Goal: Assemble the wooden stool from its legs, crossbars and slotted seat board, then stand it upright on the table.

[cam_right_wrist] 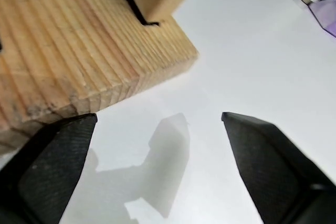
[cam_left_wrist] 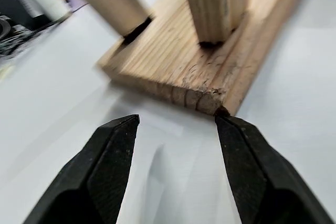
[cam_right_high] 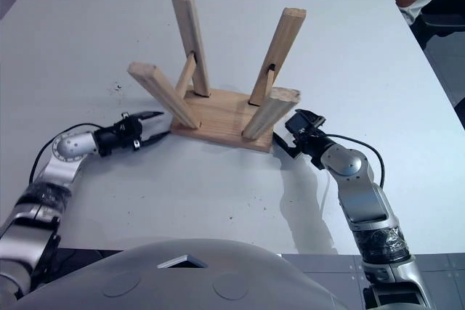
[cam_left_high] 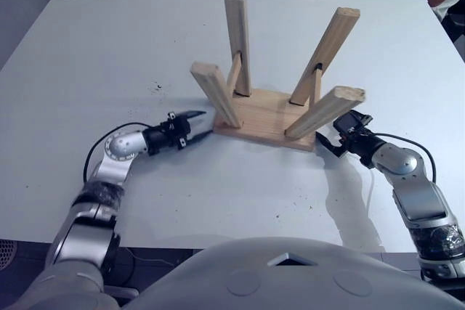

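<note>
Now sits inverted mid-table [cam_left_high: 109, 56] — seat board [cam_left_high: 265, 115] flat, legs [cam_left_high: 238, 34] skyward — and runs lengthwise between left gripper [cam_left_high: 202, 123] and right gripper [cam_left_high: 336, 136], both with fingers spread and empty, each just beside an end corner, neither clearly nearer.

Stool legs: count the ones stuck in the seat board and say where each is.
4, all pointing up from the seat board, which lies flat on the table: far left leg, far right leg, near left leg, near right leg. None seems hidden.
</note>
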You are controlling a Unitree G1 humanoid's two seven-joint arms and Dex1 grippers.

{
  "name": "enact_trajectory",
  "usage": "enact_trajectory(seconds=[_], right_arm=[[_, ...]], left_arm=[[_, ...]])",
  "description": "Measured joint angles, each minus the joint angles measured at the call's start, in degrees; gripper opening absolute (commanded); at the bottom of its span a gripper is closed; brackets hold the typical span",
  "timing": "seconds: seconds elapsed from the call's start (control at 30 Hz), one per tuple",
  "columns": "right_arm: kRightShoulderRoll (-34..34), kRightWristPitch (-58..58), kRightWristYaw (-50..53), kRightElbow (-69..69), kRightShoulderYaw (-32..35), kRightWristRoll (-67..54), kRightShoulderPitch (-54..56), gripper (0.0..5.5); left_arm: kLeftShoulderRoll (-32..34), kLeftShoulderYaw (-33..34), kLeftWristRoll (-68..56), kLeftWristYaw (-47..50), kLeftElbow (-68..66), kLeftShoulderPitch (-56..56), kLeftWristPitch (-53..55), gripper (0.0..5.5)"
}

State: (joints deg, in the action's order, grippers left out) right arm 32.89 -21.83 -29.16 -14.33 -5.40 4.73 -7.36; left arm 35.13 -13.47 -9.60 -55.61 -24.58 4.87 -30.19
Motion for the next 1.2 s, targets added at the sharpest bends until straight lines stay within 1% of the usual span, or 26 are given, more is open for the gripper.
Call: enact_trajectory(seconds=[0.07,0.23,0.4,0.57,0.7,0.8,0.9,1.0,1.13,1.2], right_arm=[[0.54,1.96,0.01,1.79,0.76,0.01,0.14,4.42],[1.61,5.01,-1.79,2.64,1.6,-0.29,-0.05,4.42],[3.95,7.57,-3.75,0.69,3.98,-1.38,-3.24,4.42],[4.35,8.37,-5.0,-2.05,3.36,-1.48,-7.38,4.42],[4.94,7.44,-5.13,-4.12,2.9,-1.37,-8.87,4.42],[5.29,3.97,-6.54,-8.42,3.03,-3.58,-11.56,4.42],[5.62,0.06,-9.14,-12.95,3.67,-7.79,-14.71,4.42],[5.92,-3.58,-10.13,-18.24,7.51,-12.45,-16.24,4.42],[7.32,-6.11,-10.15,-24.47,13.2,-15.72,-17.47,4.42],[8.02,-7.37,-10.31,-26.77,15.08,-16.83,-18.66,4.42]], left_arm=[[0.29,-0.04,-1.88,-0.42,5.67,-3.48,4.96,2.72],[0.42,2.07,-3.21,1.13,10.71,-6.16,11.96,2.72],[0.55,3.59,-1.74,2.99,11.93,-7.46,12.01,2.72],[0.27,2.39,1.98,4.29,12.02,-7.23,8.7,2.72],[0.3,2.06,2.68,4.4,12.04,-6.81,8.16,2.72],[1.35,2.8,1.27,4.35,15.0,-8.36,11.49,2.72],[3.45,5.02,-0.64,4.26,19.44,-11.52,16.32,2.72],[5.26,8.35,-4.63,4.38,26.81,-15.29,21.76,2.72],[6.21,13.47,-10.89,6.09,37.21,-18.92,27.23,2.72],[6.87,14.94,-12.41,6.43,41.08,-21.24,29.39,2.72]])
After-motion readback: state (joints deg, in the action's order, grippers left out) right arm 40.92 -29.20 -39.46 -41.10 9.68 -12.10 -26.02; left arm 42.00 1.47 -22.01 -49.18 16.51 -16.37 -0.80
